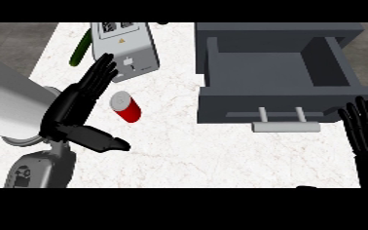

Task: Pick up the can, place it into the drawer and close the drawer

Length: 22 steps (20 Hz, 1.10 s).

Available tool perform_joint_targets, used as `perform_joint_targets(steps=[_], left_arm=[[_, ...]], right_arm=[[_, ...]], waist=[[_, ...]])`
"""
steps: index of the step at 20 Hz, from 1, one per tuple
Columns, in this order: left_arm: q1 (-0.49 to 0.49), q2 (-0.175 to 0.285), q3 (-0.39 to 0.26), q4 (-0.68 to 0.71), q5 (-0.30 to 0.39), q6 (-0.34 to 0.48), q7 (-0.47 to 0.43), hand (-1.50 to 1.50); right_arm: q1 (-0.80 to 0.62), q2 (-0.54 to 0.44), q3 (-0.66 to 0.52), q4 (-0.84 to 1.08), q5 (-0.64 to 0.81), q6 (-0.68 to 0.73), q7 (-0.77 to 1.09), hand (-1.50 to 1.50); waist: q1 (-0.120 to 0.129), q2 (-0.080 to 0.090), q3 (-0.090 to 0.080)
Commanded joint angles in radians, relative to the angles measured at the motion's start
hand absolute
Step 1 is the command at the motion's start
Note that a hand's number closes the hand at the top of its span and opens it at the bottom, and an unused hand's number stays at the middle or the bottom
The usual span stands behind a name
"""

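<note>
White marbled worktop point(179, 146), seen steeply from above. At right stands the grey drawer point(266, 100), pulled open, its front panel and bar handle point(285, 125) facing the lower edge of the view. At upper left, a silver toaster point(123, 48).

The left hand point(70, 108) enters from the lower left. Its fingers point(97, 80) are straight and spread, pointing to the upper right, and the thumb point(101, 141) is splayed out towards the lower right. It holds nothing. The right hand point(354, 126) rests at the right edge of the view beside the drawer front, fingers up and straight, also holding nothing.

The red can point(126, 107), with a silver end, stands on the worktop just to the right of the left fingers, within the wide gap between fingers and thumb. A narrow strip of worktop separates it from them, so there is no contact. In this view its long axis runs from the silver end at upper left to the red body at lower right; whether it is upright or tipped cannot be told.

The left hand is much the nearer. The drawer lies well apart, to the can's right.
</note>
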<state>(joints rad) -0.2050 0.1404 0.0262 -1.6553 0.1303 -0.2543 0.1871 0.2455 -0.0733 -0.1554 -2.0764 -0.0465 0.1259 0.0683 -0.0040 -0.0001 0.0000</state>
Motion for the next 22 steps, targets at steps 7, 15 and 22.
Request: perform_joint_targets(steps=[7,15,22], left_arm=[[-0.037,-0.054,-0.012,0.202,-0.122,0.052,-0.162,-1.5],[-0.11,0.0,0.077,0.474,-0.125,0.012,-0.339,-1.5],[-0.092,0.032,0.09,0.567,-0.147,-0.021,-0.434,-1.5]], right_arm=[[0.003,-0.02,-0.077,0.021,-0.064,0.062,0.001,-1.5],[0.028,0.043,-0.015,-0.024,0.017,0.038,-0.008,-1.5],[-0.091,0.015,-0.062,0.051,0.003,0.025,0.022,-1.5]], waist=[[-0.002,0.0,0.0],[-0.004,0.001,0.0],[0.0,0.001,0.0]])
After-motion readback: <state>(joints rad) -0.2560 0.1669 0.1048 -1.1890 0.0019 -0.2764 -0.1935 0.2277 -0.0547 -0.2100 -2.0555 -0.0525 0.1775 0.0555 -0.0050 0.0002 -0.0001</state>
